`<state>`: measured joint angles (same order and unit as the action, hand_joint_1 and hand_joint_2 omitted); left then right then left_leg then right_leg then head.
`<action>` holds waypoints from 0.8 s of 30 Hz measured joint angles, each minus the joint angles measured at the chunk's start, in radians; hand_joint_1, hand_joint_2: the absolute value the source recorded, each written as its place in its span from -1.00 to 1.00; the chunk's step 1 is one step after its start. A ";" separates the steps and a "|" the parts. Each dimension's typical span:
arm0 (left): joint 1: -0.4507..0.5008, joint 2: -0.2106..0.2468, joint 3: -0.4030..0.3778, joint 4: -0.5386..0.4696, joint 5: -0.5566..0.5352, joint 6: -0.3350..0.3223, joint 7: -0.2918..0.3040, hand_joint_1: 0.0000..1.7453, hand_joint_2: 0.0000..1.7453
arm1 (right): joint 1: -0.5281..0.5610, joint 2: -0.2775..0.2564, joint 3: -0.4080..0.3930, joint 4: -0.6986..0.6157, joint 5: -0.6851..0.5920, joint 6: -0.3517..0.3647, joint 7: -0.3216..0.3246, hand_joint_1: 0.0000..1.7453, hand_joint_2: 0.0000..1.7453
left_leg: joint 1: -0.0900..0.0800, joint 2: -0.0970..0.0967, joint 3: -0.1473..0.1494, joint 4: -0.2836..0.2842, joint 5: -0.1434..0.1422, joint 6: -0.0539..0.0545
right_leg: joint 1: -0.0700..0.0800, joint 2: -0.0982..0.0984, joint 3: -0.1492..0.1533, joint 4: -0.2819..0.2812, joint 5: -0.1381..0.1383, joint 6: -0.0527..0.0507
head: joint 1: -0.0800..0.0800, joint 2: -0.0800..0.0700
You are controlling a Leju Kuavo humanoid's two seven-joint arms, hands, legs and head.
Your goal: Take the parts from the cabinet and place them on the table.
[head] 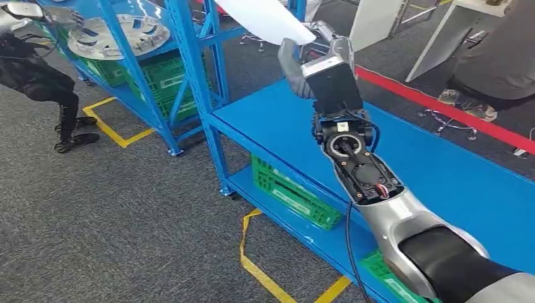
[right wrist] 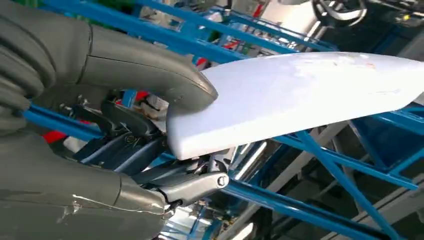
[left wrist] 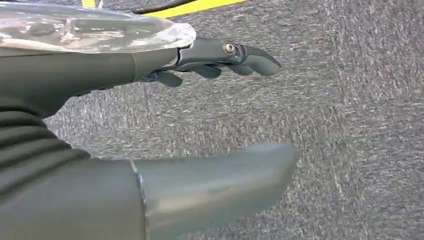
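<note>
White part (right wrist: 300, 95) pinched at its near end by right hand (head: 309, 63), thumb on top, fingers under, so it sticks out toward 11 o'clock over the blue table (head: 441, 170). Left hand (left wrist: 150, 125) holds nothing, fingers spread, over the carpet.

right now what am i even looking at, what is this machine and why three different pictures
This is a humanoid robot with two silver arms ending in many-fingered hands. The head view looks down from high on its body: its right hand holds a white part above a blue shelf, with green crates below. Another blue rack holds a silver disc-shaped part. The other two pictures come from cameras at each wrist. The right wrist view shows the thumb on top of the white part, fingers underneath. The left wrist view shows the left hand, open and holding nothing, over grey carpet.
</note>
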<state>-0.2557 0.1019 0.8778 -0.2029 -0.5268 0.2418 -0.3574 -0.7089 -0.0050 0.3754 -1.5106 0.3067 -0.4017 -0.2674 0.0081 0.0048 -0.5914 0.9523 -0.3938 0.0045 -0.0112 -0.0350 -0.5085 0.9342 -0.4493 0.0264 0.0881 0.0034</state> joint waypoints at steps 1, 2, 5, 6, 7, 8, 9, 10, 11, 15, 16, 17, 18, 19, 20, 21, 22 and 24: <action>0.000 0.000 0.000 0.000 -0.001 0.001 0.000 -1.00 -1.00 | 0.000 0.002 0.000 0.000 -0.012 -0.003 -0.007 1.00 1.00 | 0.000 0.000 0.000 0.000 0.000 0.000 | 0.000 0.000 0.000 0.000 0.000 0.000 | 0.000 0.000; 0.000 0.000 0.000 0.000 -0.003 0.002 0.000 -1.00 -1.00 | 0.001 0.004 0.000 0.000 -0.029 -0.007 -0.014 1.00 1.00 | 0.000 0.000 0.000 0.000 0.000 0.000 | 0.000 0.000 0.000 0.000 0.000 0.000 | 0.000 0.000; 0.000 0.000 0.000 0.000 -0.008 0.004 0.000 -1.00 -1.00 | 0.002 0.010 0.000 0.000 -0.100 -0.010 -0.035 1.00 1.00 | 0.000 0.000 0.000 0.000 0.000 0.000 | 0.000 0.000 0.000 0.000 0.000 0.000 | 0.000 0.000; -0.001 0.000 0.000 0.000 -0.010 0.003 0.000 -1.00 -1.00 | 0.003 0.011 -0.001 0.000 -0.128 -0.007 -0.044 1.00 1.00 | 0.000 0.000 0.000 0.000 0.000 0.000 | 0.000 0.000 0.000 0.000 0.000 0.000 | 0.000 0.000; -0.001 0.000 0.000 0.000 -0.011 0.003 0.000 -1.00 -1.00 | 0.004 0.012 -0.001 0.000 -0.156 0.003 -0.048 1.00 1.00 | 0.000 0.000 0.000 0.000 0.000 0.000 | 0.000 0.000 0.000 0.000 0.000 0.000 | 0.000 0.000; -0.001 0.000 0.000 0.000 -0.011 0.004 0.000 -1.00 -1.00 | 0.004 0.012 -0.001 0.000 -0.191 0.020 -0.045 1.00 1.00 | 0.000 0.000 0.000 0.000 0.000 0.000 | 0.000 0.000 0.000 0.000 0.000 0.000 | 0.000 0.000; -0.001 0.000 0.000 0.000 -0.011 0.003 0.001 -1.00 -1.00 | 0.005 0.012 -0.002 0.000 -0.222 0.037 -0.036 1.00 1.00 | 0.000 0.000 0.000 0.000 0.000 0.000 | 0.000 0.000 0.000 0.000 0.000 0.000 | 0.000 0.000; -0.001 0.000 0.000 0.000 -0.011 0.003 0.001 -1.00 -1.00 | 0.006 0.012 -0.003 0.000 -0.250 0.056 -0.025 1.00 1.00 | 0.000 0.000 0.000 0.000 0.000 0.000 | 0.000 0.000 0.000 0.000 0.000 0.000 | 0.000 0.000; 0.000 0.000 0.000 0.000 -0.010 0.003 0.001 -1.00 -1.00 | 0.007 0.012 -0.003 0.000 -0.280 0.078 -0.013 1.00 1.00 | 0.000 0.000 0.000 0.000 0.000 0.000 | 0.000 0.000 0.000 0.000 0.000 0.000 | 0.000 0.000; 0.000 0.000 0.002 0.000 -0.010 0.002 0.001 -1.00 -1.00 | 0.012 0.012 -0.008 -0.002 -0.387 0.161 0.011 1.00 1.00 | 0.000 0.000 0.000 0.000 0.000 0.000 | 0.000 0.000 -0.001 0.000 0.000 0.000 | 0.000 0.000; 0.000 0.000 0.002 0.000 -0.011 0.001 0.002 -1.00 -1.00 | 0.014 0.011 -0.011 -0.006 -0.412 0.175 0.006 1.00 1.00 | 0.000 0.000 0.000 0.000 0.000 0.000 | 0.000 0.000 -0.001 0.000 0.000 0.000 | 0.000 0.000; 0.000 0.000 0.002 0.000 -0.013 0.001 0.005 -1.00 -1.00 | 0.016 0.011 -0.016 -0.010 -0.428 0.185 0.001 1.00 1.00 | 0.000 0.000 0.000 0.000 0.000 0.000 | 0.000 0.000 -0.001 0.000 0.000 0.000 | 0.000 0.000; 0.000 0.000 0.002 0.000 -0.014 0.001 0.009 -1.00 -1.00 | 0.017 0.011 -0.019 -0.015 -0.438 0.193 -0.003 1.00 1.00 | 0.000 0.000 0.000 0.000 0.000 0.000 | 0.000 0.000 -0.001 0.000 0.000 -0.001 | 0.000 0.000; 0.000 0.000 0.002 0.000 -0.014 0.001 0.010 -1.00 -1.00 | 0.018 0.009 -0.022 -0.018 -0.443 0.197 -0.007 1.00 1.00 | 0.000 0.000 0.000 0.000 0.000 0.000 | 0.000 0.000 -0.001 0.000 0.000 -0.001 | 0.000 0.000; 0.000 0.000 0.002 0.000 -0.014 0.001 0.010 -1.00 -1.00 | 0.019 0.008 -0.025 -0.022 -0.447 0.201 -0.009 1.00 1.00 | 0.000 0.001 0.000 0.000 0.000 0.000 | 0.000 0.000 -0.001 0.000 0.000 -0.001 | 0.000 0.000; 0.000 0.000 0.002 0.000 -0.014 0.001 0.010 -1.00 -1.00 | 0.021 0.008 -0.027 -0.026 -0.448 0.202 -0.010 1.00 1.00 | 0.000 0.001 0.000 0.000 0.000 0.000 | 0.000 0.000 -0.001 0.000 0.000 -0.001 | 0.000 0.000; 0.000 0.000 0.002 0.000 -0.014 0.001 0.010 -1.00 -1.00 | 0.022 0.007 -0.030 -0.028 -0.450 0.202 -0.010 1.00 1.00 | 0.000 0.001 0.000 0.000 0.000 0.000 | 0.000 0.000 -0.001 0.000 0.000 -0.001 | 0.000 0.000; 0.000 0.000 0.002 0.000 -0.015 0.001 0.013 -1.00 -1.00 | 0.024 0.006 -0.032 -0.033 -0.453 0.204 -0.015 1.00 1.00 | 0.000 0.001 0.000 0.000 0.000 0.000 | 0.000 0.001 -0.001 0.000 0.000 -0.001 | 0.000 0.000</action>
<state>-0.2559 0.1022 0.8793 -0.2029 -0.5421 0.2430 -0.3448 -0.6847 0.0008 0.3433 -1.5438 -0.1461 -0.1976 -0.2819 0.0086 0.0056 -0.5913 0.9524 -0.3940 0.0043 -0.0109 -0.0344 -0.5095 0.9341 -0.4497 0.0256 0.0881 0.0034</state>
